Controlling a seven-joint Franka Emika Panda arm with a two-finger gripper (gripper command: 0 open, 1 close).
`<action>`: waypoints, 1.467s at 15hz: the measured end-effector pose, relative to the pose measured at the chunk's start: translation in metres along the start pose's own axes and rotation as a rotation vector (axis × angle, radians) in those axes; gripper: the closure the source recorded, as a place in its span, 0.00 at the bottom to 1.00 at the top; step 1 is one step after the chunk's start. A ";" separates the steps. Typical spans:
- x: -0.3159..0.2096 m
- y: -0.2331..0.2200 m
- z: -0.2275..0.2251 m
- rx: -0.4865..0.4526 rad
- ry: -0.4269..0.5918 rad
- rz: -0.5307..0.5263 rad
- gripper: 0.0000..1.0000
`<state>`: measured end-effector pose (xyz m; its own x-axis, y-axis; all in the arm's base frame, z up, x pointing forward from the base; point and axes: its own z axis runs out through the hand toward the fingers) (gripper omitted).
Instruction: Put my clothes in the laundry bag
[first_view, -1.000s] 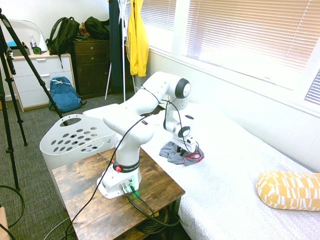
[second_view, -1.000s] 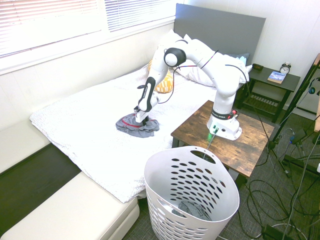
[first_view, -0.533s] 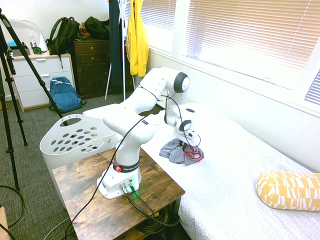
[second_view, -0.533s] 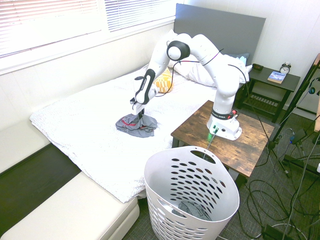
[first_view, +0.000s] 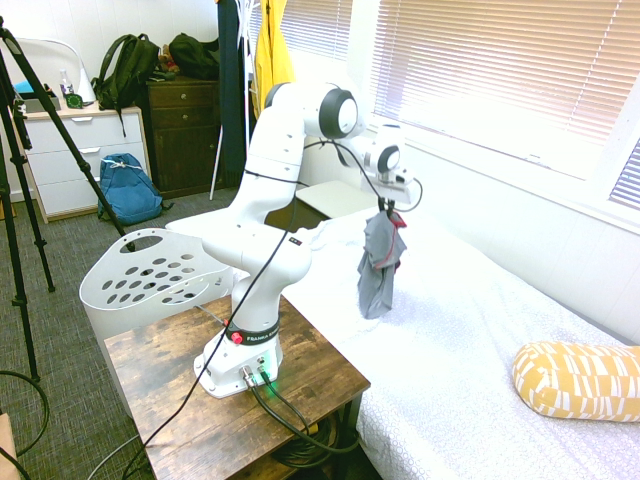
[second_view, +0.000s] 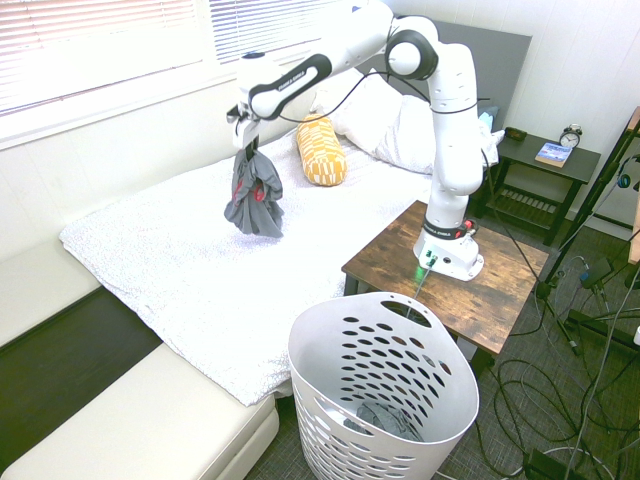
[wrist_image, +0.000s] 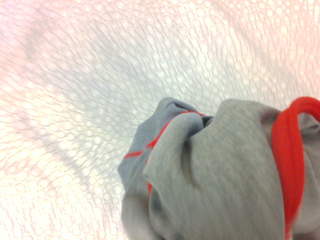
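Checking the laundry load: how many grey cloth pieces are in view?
2: one hanging from the gripper over the bed, one inside the basket. More may be hidden in there.

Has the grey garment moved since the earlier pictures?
Yes: the grey garment has gone up, from lying on the bed to hanging above it in the gripper.

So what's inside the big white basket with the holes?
Inside the white basket you can see some crumpled grey cloth, low down. Whatever is under that cloth is covered up, and the basket's front wall hides part of the bottom too.
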<state>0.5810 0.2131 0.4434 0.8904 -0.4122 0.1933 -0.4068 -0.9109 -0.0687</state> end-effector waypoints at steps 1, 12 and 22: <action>-0.016 -0.006 -0.048 0.000 0.019 -0.025 1.00; -0.321 -0.024 -0.288 -0.009 0.093 -0.347 1.00; -0.507 -0.012 -0.272 0.016 -0.060 -0.533 1.00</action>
<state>0.0787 0.4383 0.6126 0.9830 0.1073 0.1488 0.1072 -0.9942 0.0085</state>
